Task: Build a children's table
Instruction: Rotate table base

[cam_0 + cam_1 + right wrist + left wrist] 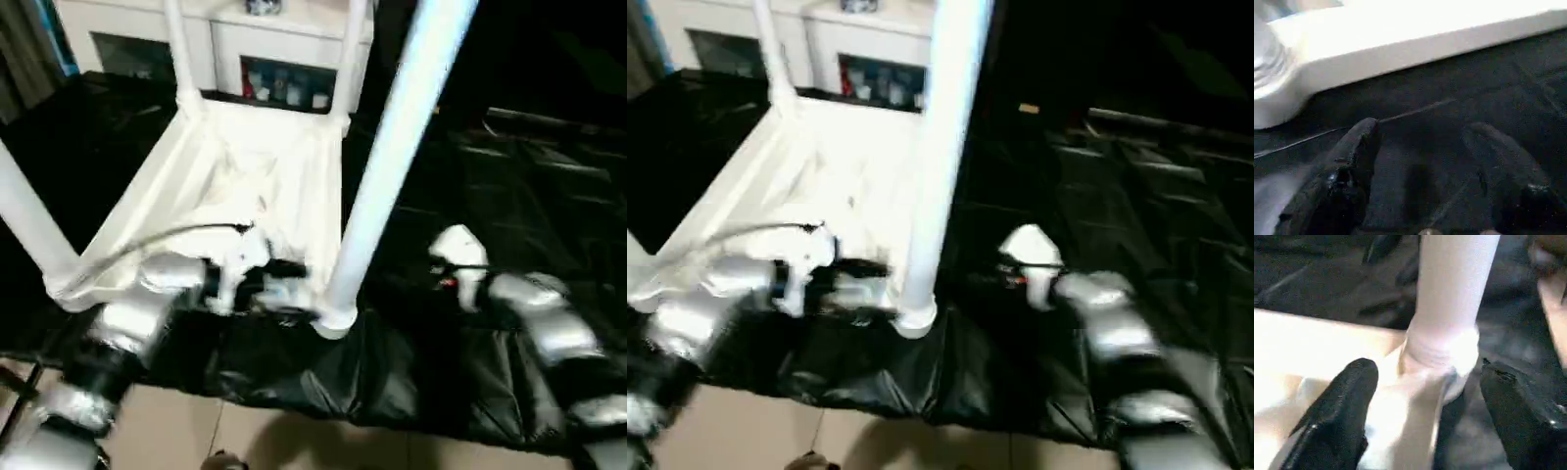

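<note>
One upturned table, four legs standing, my two grippers at its near edge.

The children's table (245, 186) lies top-down on the black sheet (509, 196), filling the 9-to-12 o'clock part of my view, with four legs (392, 147) upright in its corner sockets. My left gripper (1425, 411) stands wide, its two fingers (1337, 416) straddling the near-right socket (1442, 355) without touching it. My right gripper (1425, 186), at 4 o'clock, hangs spread and empty over the sheet, just beside the tabletop's rim. One white cabinet (274, 59) stands at 12 o'clock.
</note>
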Controlling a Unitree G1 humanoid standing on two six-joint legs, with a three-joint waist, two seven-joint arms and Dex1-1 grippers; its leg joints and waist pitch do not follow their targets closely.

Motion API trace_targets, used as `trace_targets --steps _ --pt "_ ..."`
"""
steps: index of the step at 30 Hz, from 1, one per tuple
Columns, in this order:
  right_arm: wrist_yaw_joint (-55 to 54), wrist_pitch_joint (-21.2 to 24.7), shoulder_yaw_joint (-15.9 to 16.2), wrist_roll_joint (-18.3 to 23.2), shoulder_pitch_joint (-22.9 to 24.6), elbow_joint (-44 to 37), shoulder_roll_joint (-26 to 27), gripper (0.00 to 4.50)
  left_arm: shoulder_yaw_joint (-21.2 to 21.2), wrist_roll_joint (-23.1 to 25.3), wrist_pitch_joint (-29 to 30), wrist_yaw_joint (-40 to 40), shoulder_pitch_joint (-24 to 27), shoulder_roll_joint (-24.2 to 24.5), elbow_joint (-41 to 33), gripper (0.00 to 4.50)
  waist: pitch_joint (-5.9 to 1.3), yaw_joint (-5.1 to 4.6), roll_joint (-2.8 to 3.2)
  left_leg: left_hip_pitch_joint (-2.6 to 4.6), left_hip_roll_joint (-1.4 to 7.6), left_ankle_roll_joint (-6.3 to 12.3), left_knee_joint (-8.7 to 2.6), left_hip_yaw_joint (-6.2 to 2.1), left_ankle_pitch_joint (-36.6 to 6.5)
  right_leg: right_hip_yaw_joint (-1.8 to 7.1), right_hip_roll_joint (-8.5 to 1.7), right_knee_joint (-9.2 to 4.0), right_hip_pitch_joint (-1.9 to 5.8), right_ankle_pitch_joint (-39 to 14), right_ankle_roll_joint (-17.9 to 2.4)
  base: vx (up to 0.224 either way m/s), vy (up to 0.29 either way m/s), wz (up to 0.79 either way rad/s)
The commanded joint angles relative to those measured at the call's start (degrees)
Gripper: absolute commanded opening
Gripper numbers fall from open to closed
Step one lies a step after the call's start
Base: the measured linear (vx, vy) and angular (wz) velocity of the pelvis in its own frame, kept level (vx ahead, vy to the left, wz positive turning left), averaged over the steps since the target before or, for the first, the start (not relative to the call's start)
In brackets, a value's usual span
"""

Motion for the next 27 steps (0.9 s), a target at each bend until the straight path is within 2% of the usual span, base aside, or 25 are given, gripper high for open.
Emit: trace_targets --steps 1,2,3,4,6,10,12,14,16,21,27 --pt "3.89 2.88 0.82 1.73 2.09 -5.46 -2.06 3.47 -2.15 2.33 -1.90 -3.25 -2.49 0.33 2.88 3.44 -3.87 0.58 1.22 0.56 1.64 1.69 -3.68 -0.30 -10.60 3.14 -4.46 -4.48 3.15 -7.52 -10.31 0.000 0.000 0.00" --pt "5.14 3.95 1.10 2.05 3.18 -7.71 -3.09 3.47 -2.58 2.85 -2.20 -4.88 -3.49 0.67 4.38 3.44 -3.96 0.67 1.59 0.52 1.73 1.57 -3.68 -0.43 -10.62 3.11 -4.55 -4.23 3.20 -7.07 -10.56 0.000 0.000 0.00" --pt "5.14 3.95 1.10 2.05 3.18 -7.71 -3.09 3.64 -2.58 2.85 -2.20 -4.88 -3.49 0.67 4.38 3.30 -4.02 0.84 1.29 0.55 1.81 1.52 -3.63 -0.38 -10.81 3.11 -4.66 -4.18 3.19 -6.79 -10.80 0.000 0.000 0.00" --pt "6.60 5.26 1.45 2.49 4.65 -10.39 -4.31 3.76 -3.20 4.00 -3.44 -6.36 -4.82 0.97 6.64 3.19 -3.92 1.04 1.78 0.54 1.67 1.49 -3.68 -0.42 -11.15 3.04 -4.65 -4.41 3.12 -7.56 -11.08 0.000 0.000 0.00" --pt "7.41 6.50 1.50 2.82 5.70 -12.37 -4.97 3.86 -3.61 4.77 -4.31 -7.16 -5.73 1.02 8.43 3.07 -3.96 1.29 1.50 0.48 1.74 1.29 -3.63 -0.46 -11.60 3.09 -4.78 -4.40 3.30 -8.37 -10.79 0.000 0.000 0.00" --pt "8.46 9.43 1.76 3.92 8.38 -17.81 -6.41 4.16 -4.60 7.03 -7.06 -8.06 -8.87 0.40 15.35 2.73 -4.04 1.69 1.99 0.47 1.67 1.33 -3.55 -0.51 -11.13 3.09 -4.81 -4.53 3.26 -8.66 -10.44 0.000 0.000 0.00" --pt "8.45 9.84 1.78 4.10 8.71 -18.55 -6.56 4.24 -4.69 7.20 -7.16 -8.28 -9.23 0.25 16.24 2.67 -4.06 1.77 1.83 0.39 1.66 1.33 -3.56 -0.56 -11.02 3.03 -4.93 -4.56 3.31 -8.95 -10.32 0.000 0.000 0.00" --pt "8.47 10.52 1.74 4.30 9.17 -19.62 -6.77 4.42 -4.64 7.38 -7.65 -8.54 -9.63 0.00 17.30 2.51 -4.06 1.78 2.07 0.36 1.71 1.17 -3.56 -0.59 -11.05 3.02 -5.03 -4.52 3.23 -9.29 -10.58 0.000 0.000 0.00" --pt "8.71 12.83 1.61 4.70 10.66 -22.92 -7.46 4.48 -4.21 7.62 -8.79 -9.54 -10.86 -0.77 20.23 2.35 -4.04 2.07 2.15 0.35 1.60 1.31 -3.50 -0.53 -10.97 3.03 -4.88 -4.74 3.29 -9.46 -10.14 0.000 0.000 0.00" --pt "8.70 14.35 1.61 4.79 11.15 -24.57 -7.63 4.50 -3.81 8.10 -10.06 -10.56 -12.24 -1.55 23.01 2.05 -4.03 2.08 2.18 0.35 1.67 1.07 -3.62 -0.63 -11.50 2.93 -5.01 -4.86 3.25 -10.15 -10.33 0.000 0.000 0.00" --pt "8.13 16.21 1.74 5.66 11.74 -26.69 -7.63 4.50 -3.86 8.91 -10.27 -11.79 -13.54 -2.09 26.03 1.59 -4.10 2.21 2.22 0.26 1.72 1.03 -3.56 -0.68 -10.97 2.97 -5.12 -4.56 3.37 -8.29 -10.68 0.000 0.000 0.00"
